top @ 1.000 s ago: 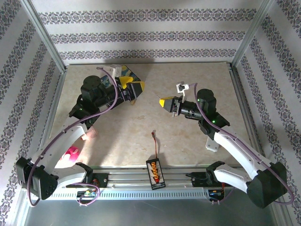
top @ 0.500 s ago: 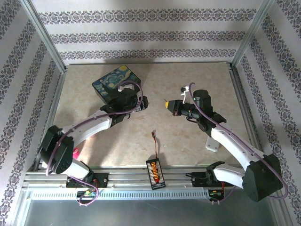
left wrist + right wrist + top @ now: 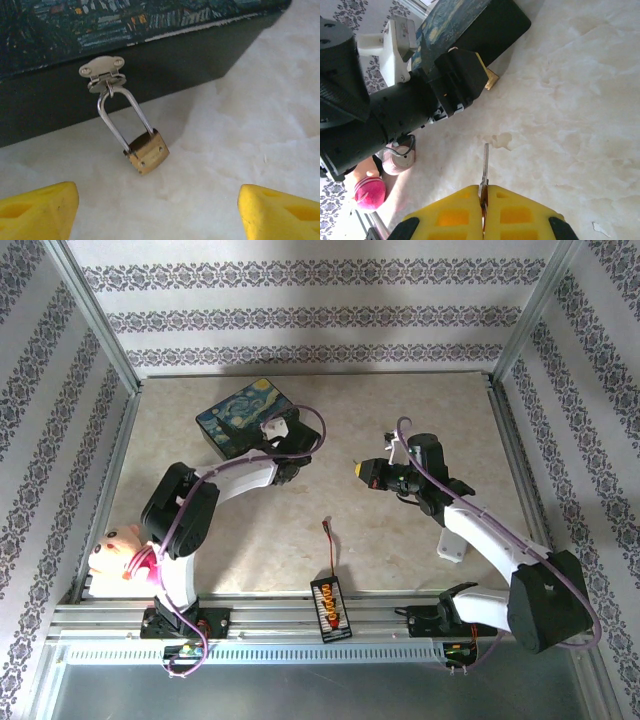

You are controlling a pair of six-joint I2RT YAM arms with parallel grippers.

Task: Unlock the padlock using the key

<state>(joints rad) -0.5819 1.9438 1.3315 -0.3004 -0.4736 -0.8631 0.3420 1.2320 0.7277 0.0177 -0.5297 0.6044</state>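
Observation:
The small brass padlock (image 3: 147,151) hangs by its thin silver shackle from the hasp (image 3: 102,75) on the front of the dark painted box (image 3: 245,412), its body resting tilted on the table. My left gripper (image 3: 160,215) faces it from close by, open, with a yellow fingertip on each side and nothing between them. In the top view the left gripper (image 3: 290,455) sits at the box's front right corner. My right gripper (image 3: 483,192) is shut on the key, whose thin metal blade (image 3: 485,162) sticks out toward the left gripper. A brass corner of the padlock (image 3: 491,78) peeks out behind the left gripper's black body.
A pink doll (image 3: 120,550) lies at the table's left front by the left arm's base. A red-tipped wire (image 3: 328,540) runs to a connector board (image 3: 327,605) at the front edge. A white bracket (image 3: 452,545) lies under the right arm.
The left arm has swung off the box and reached out, bringing its gripper low in front of the padlock with jaws slightly narrower. The right gripper with the key has come lower and turned somewhat.

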